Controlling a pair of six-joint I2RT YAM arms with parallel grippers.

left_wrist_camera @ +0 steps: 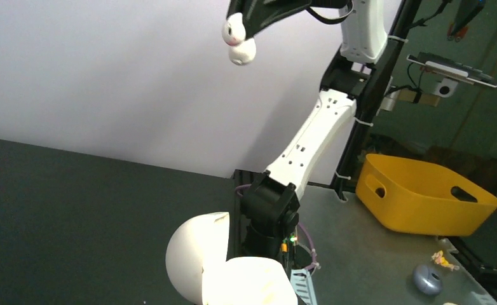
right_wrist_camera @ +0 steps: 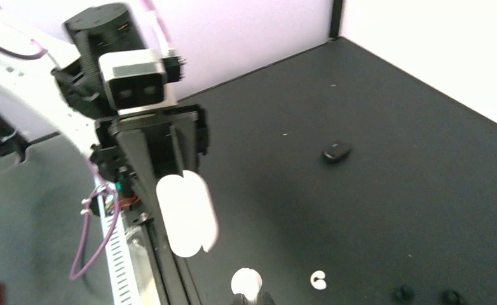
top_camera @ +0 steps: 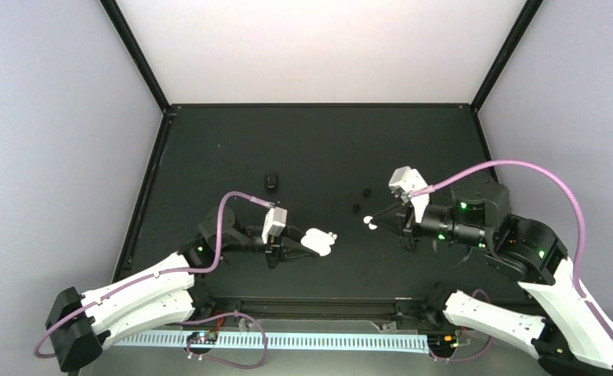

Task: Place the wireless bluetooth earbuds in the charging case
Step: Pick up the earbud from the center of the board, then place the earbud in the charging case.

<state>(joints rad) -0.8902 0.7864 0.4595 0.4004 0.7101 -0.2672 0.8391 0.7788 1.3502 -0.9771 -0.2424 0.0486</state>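
Observation:
My left gripper (top_camera: 307,243) is shut on the white charging case (top_camera: 317,240), holding it above the black table. The case fills the bottom of the left wrist view, with its lid (left_wrist_camera: 198,257) swung open. My right gripper (top_camera: 377,223) is shut on a white earbud (top_camera: 370,222), a short gap to the right of the case. That earbud (right_wrist_camera: 246,281) is pinched at the fingertips of the right gripper (right_wrist_camera: 253,300), and it hangs high in the left wrist view (left_wrist_camera: 239,41). A white C-shaped earbud (right_wrist_camera: 319,279) lies on the table. Two black earbuds (top_camera: 365,191) (top_camera: 356,208) lie just beyond.
A small black oval object (top_camera: 270,182) lies on the table left of centre, farther back. Black frame rails (top_camera: 143,196) edge the table. Off the table, the left wrist view shows a yellow bin (left_wrist_camera: 424,194) and a small grey object (left_wrist_camera: 427,279).

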